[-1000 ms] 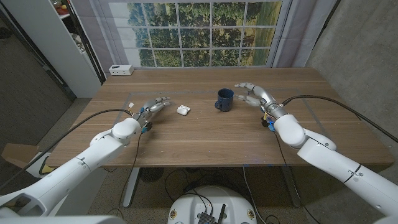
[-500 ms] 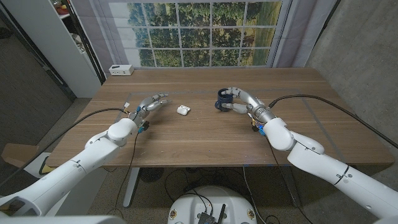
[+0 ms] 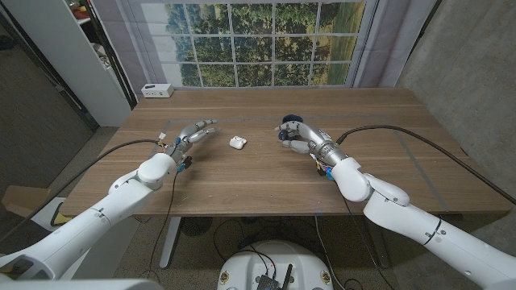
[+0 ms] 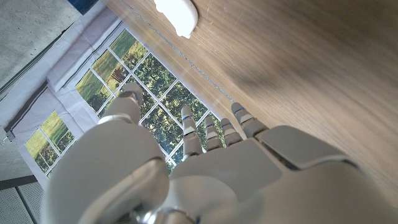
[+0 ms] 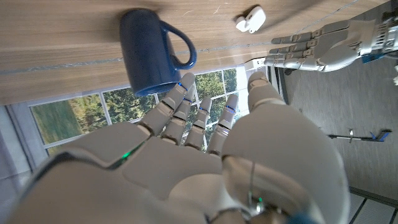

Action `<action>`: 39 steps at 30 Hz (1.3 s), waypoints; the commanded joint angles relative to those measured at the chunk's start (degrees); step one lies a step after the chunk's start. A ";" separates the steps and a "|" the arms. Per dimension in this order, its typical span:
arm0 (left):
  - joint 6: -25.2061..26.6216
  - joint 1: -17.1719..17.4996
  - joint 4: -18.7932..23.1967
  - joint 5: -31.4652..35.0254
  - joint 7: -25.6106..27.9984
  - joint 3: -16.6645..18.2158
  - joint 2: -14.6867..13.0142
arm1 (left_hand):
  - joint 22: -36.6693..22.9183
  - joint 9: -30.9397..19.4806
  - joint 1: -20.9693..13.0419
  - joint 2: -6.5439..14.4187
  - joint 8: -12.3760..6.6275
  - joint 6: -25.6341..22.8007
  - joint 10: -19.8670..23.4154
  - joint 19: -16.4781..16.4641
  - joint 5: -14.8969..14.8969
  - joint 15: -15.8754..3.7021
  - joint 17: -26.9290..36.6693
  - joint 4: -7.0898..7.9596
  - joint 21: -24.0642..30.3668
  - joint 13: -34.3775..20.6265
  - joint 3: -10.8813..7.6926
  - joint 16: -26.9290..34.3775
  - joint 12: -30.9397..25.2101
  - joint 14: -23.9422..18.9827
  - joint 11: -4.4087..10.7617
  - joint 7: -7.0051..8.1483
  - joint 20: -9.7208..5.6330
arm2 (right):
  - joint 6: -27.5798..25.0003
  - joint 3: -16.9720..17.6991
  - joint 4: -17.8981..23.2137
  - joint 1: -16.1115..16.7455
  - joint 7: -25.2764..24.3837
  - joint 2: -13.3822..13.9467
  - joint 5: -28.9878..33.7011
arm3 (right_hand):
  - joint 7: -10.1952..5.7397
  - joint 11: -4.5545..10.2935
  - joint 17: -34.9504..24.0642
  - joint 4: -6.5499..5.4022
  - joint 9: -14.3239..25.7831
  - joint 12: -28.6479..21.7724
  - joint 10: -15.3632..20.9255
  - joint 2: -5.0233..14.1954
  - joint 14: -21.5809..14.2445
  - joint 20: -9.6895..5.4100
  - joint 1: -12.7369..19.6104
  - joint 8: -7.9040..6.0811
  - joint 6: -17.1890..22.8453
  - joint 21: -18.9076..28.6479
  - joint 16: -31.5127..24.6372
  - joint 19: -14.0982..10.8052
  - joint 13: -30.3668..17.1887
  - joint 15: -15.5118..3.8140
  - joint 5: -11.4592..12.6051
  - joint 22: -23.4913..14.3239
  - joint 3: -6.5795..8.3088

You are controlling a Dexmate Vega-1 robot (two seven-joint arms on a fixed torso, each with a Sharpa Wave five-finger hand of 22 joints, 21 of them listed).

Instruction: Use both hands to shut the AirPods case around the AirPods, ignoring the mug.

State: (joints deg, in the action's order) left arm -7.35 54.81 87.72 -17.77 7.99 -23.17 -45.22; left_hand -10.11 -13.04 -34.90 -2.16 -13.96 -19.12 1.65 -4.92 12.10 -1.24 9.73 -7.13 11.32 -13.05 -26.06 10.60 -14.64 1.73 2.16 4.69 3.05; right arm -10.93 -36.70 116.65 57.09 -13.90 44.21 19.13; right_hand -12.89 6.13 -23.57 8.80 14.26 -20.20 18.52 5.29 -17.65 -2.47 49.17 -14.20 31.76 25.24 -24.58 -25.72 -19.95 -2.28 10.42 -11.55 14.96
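On the worktop [image 3: 242,173] nearest me I have both arms reaching in, my left hand [image 3: 193,134] held with fingers spread and gripping nothing, just left of the small white earbud case [image 3: 237,142], near it but apart. My right hand [image 3: 302,135] sits further right, fingers apart and empty, in front of the blue mug [image 3: 289,122]; I cannot tell whether it touches it. Far back, a white box [image 3: 156,90] lies at the worktop's rear left corner.
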 commanded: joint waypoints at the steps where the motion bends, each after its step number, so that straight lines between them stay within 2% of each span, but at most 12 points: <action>1: -0.86 -0.61 -1.49 1.12 0.27 -0.13 0.52 | -0.09 -0.18 0.08 0.47 0.19 -0.35 0.33 -0.61 0.23 -0.21 0.17 -0.05 0.33 0.02 0.34 0.36 -0.24 -0.40 0.16 -0.07 0.05 | 4.04 -3.67 -3.72 -4.63 6.94 -1.69 3.24 | -0.02 0.20 -1.84 0.21 -0.13 -0.62 -1.07 -0.12 2.27 -0.84 1.53 0.29 0.24 0.32 -0.42 0.55 -1.03 -9.05 0.22 -0.22 -0.47; 3: -1.23 -0.71 -2.14 0.94 -0.06 -0.15 0.64 | -0.09 -0.17 0.09 0.55 0.20 -0.42 0.27 -0.63 0.21 -0.14 0.17 -0.02 0.32 0.03 0.40 0.34 -0.21 -0.44 0.08 -0.26 0.06 | 4.48 -4.63 -5.01 -6.54 9.34 -2.08 3.76 | 0.01 0.25 -3.28 0.39 -0.46 -0.55 -3.30 -0.45 5.36 -1.24 2.64 1.16 -0.99 -0.43 0.11 3.03 -1.89 -8.76 0.23 -0.11 -0.87; 6: -1.26 -0.71 -2.43 1.07 0.10 -0.09 0.63 | -0.10 -0.16 0.13 0.63 0.26 -0.42 0.34 -0.66 0.19 0.00 0.17 0.03 0.31 0.03 0.52 0.31 -0.22 -0.49 0.02 -0.50 0.05 | 4.92 -5.79 -6.45 -9.17 12.75 -2.55 4.45 | 0.27 0.57 -4.22 0.42 -1.07 0.27 -7.27 -0.68 9.01 -1.05 4.17 3.02 -4.92 -1.54 1.28 5.92 -2.67 -8.46 0.23 0.27 -1.21; 10: -1.31 -0.31 -2.38 1.11 0.75 0.36 0.39 | -0.10 -0.14 0.18 0.71 0.32 -0.44 0.39 -0.68 0.17 -0.06 0.17 0.08 0.30 0.04 0.66 0.26 -0.22 -0.49 -0.03 -0.57 0.02 | 5.54 -6.76 -7.60 -11.11 15.10 -2.96 5.58 | 0.22 0.63 -4.27 0.56 -1.37 1.02 -9.84 -0.45 11.45 -0.81 5.70 3.58 -7.43 -2.52 2.42 8.10 -2.95 -7.86 0.24 0.53 -1.05; 15: -0.51 0.64 -1.66 0.55 1.32 1.00 -0.04 | -0.10 -0.13 0.24 0.87 0.21 -0.90 0.51 -0.74 0.13 -0.11 0.16 0.16 0.30 0.05 0.81 0.22 -0.25 -0.54 0.14 -0.51 0.04 | 5.87 -7.74 -9.32 -12.11 15.69 -4.35 6.61 | 0.22 0.73 -4.26 0.56 -1.43 1.22 -10.43 -0.18 11.72 -0.86 6.19 3.65 -8.11 -2.62 2.56 8.27 -3.01 -7.90 0.20 0.57 -0.92; 19: -0.25 0.72 -1.60 0.90 1.16 0.81 -0.37 | -0.11 -0.17 0.30 1.63 -0.80 -4.05 0.63 -0.91 0.01 -0.08 0.15 0.37 0.27 0.08 1.17 0.10 -0.23 -0.65 0.12 -1.49 0.14 | 5.40 -7.82 -10.49 -11.90 15.13 -5.75 6.06 | 0.24 0.77 -4.19 0.69 -1.49 1.29 -10.66 0.00 11.79 -0.82 6.88 3.72 -8.84 -2.64 2.67 8.25 -3.06 -7.77 0.18 0.60 -0.73; 23: -0.36 0.74 -1.76 1.11 1.30 0.71 -0.28 | -0.11 -0.25 0.24 1.87 -1.18 -5.26 0.96 -1.12 -0.03 -0.07 0.14 0.36 0.31 0.09 1.36 0.10 -0.33 -0.83 -0.08 -1.81 0.11 | 4.63 -7.56 -10.79 -10.56 12.58 -6.85 5.92 | 0.16 -1.12 -4.30 -0.63 -1.49 0.15 -8.10 -0.36 9.50 0.10 5.03 2.56 -7.51 -1.47 1.79 5.27 -3.18 -7.13 -0.16 0.53 -2.00; 26: 0.15 0.66 -1.60 1.22 1.08 0.58 -0.52 | -0.10 -0.29 0.18 1.97 -1.37 -5.89 0.96 -1.18 -0.06 -0.12 0.14 0.34 0.30 0.11 1.47 0.13 -0.30 -1.02 0.08 -1.58 0.06 | 4.45 -8.21 -11.39 -11.24 12.91 -7.45 6.23 | 0.21 -1.54 -4.30 -0.88 -1.40 -0.15 -7.37 -0.80 8.80 0.26 4.32 1.97 -6.13 -1.25 1.56 4.75 -3.17 -6.88 -0.19 0.51 -2.54; 29: 1.06 0.55 -1.22 1.70 1.09 0.36 -0.91 | -0.10 -0.48 0.01 2.34 -2.61 -9.48 1.19 -1.19 -0.12 -0.18 0.13 0.26 0.22 0.14 1.83 0.03 -0.33 -1.06 0.08 -1.65 0.12 | 4.11 -9.30 -12.08 -12.94 14.60 -8.01 7.02 | 0.29 -0.94 -4.25 -0.62 -1.47 0.33 -8.59 -0.94 9.63 0.10 4.60 2.37 -6.91 -1.41 1.96 5.17 -3.16 -6.93 -0.05 0.50 -2.63; 32: 0.90 0.37 -1.17 2.42 0.93 -0.06 -1.09 | -0.09 -0.69 -0.10 2.55 -3.62 -12.39 1.38 -1.20 -0.16 -0.11 0.13 0.20 0.16 0.17 2.21 -0.04 -0.34 -1.06 0.13 -1.92 0.10 | 4.80 -10.28 -13.40 -14.55 15.24 -8.56 7.96 | 0.20 -0.35 -4.18 0.11 -1.55 0.77 -9.71 0.02 10.51 -0.56 6.45 2.76 -7.90 -1.80 2.45 6.18 -3.18 -7.30 0.24 0.50 -1.81; 36: 2.12 0.23 0.01 4.10 1.19 -0.95 -1.56 | -0.09 -0.71 -0.17 2.64 -4.05 -13.92 1.49 -1.20 -0.20 -0.17 0.14 0.14 0.12 0.20 2.53 -0.07 -0.33 -1.07 0.16 -2.44 0.08 | 7.79 -10.72 -16.53 -15.72 12.51 -9.71 8.71 | 0.17 0.33 -4.13 0.54 -1.59 0.71 -9.58 0.45 10.20 -0.97 7.70 2.75 -8.02 -1.86 2.40 6.34 -3.22 -7.81 0.26 0.50 -1.36; 39: 3.62 0.52 1.19 4.41 1.79 -1.07 -1.63 | -0.09 -0.69 -0.17 2.58 -4.11 -14.37 1.72 -1.22 -0.22 -0.22 0.14 0.10 0.11 0.21 2.74 -0.06 -0.40 -1.12 0.06 -3.30 0.04 | 10.60 -10.81 -19.33 -16.26 9.53 -10.66 9.06 | 0.17 0.56 -4.13 0.62 -1.60 0.10 -8.10 0.58 9.12 -1.34 8.48 2.53 -7.61 -1.70 1.99 5.98 -3.27 -8.32 0.22 0.50 -1.24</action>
State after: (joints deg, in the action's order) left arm -6.43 55.30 86.19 -15.47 9.12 -22.55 -45.75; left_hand -10.10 -13.47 -35.08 -0.06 -17.81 -32.75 2.74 -5.66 12.10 -1.02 9.73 -6.89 11.32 -12.77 -23.62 10.59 -14.64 0.90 2.33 1.92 2.97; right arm -6.21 -45.94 103.81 43.78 -0.17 36.39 25.59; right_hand -12.91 6.51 -27.61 9.04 12.50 -19.54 9.40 5.74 -7.47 -2.47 56.70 -11.42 23.97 23.63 -22.19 -19.75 -23.00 -2.18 10.42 -10.91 13.39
